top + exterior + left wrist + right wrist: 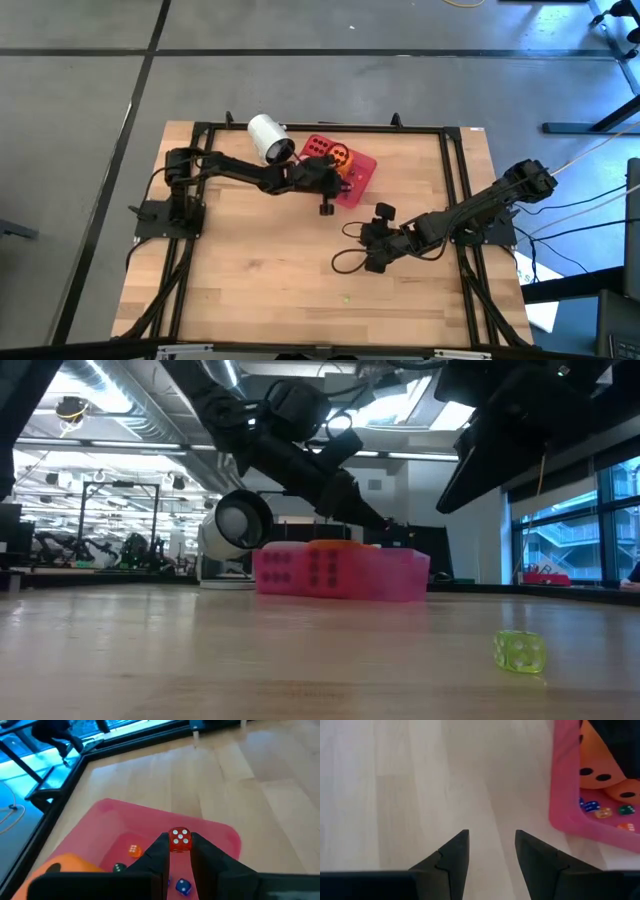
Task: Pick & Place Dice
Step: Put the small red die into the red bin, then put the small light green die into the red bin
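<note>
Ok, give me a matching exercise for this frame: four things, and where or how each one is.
1 small red die with white pips
2 translucent yellow-green die
3 white cylindrical cup
4 right gripper

A alone on bare wooden table
B open, over bare tabletop
C held by left gripper
D beside pink plastic tray

Pairs: 1-C, 2-A, 3-D, 4-B

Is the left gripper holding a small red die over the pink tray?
Yes: the left gripper pinches a small red die above the pink tray.

Tray (362,178) sat at table's (260,290) far side, cup (268,137) just left (on its side); lone small die (520,652) lay near front edge.
</note>
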Controlling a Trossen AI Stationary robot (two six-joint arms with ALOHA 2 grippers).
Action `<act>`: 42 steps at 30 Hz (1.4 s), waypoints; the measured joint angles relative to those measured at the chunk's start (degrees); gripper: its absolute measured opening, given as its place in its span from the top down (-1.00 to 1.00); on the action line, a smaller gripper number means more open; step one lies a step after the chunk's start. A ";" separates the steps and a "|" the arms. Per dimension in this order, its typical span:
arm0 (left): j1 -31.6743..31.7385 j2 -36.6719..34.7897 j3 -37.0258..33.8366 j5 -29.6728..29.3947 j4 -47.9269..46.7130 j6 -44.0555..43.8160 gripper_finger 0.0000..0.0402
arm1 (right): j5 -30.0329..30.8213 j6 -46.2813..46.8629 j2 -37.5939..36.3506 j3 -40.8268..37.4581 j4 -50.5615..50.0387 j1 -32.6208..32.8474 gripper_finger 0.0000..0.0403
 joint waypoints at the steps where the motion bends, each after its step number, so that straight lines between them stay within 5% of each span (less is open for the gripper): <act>1: 0.27 0.00 0.00 0.17 0.28 -0.23 0.73 | 0.48 0.00 0.00 0.00 0.01 0.00 0.21; 23: -0.47 3.37 0.06 -4.01 0.34 -1.50 0.73 | 0.86 -0.20 0.00 0.00 0.37 0.00 0.21; 42: -1.76 1.72 -0.04 -5.49 0.38 -0.60 0.36 | 0.86 -0.02 0.00 0.00 0.40 0.00 0.21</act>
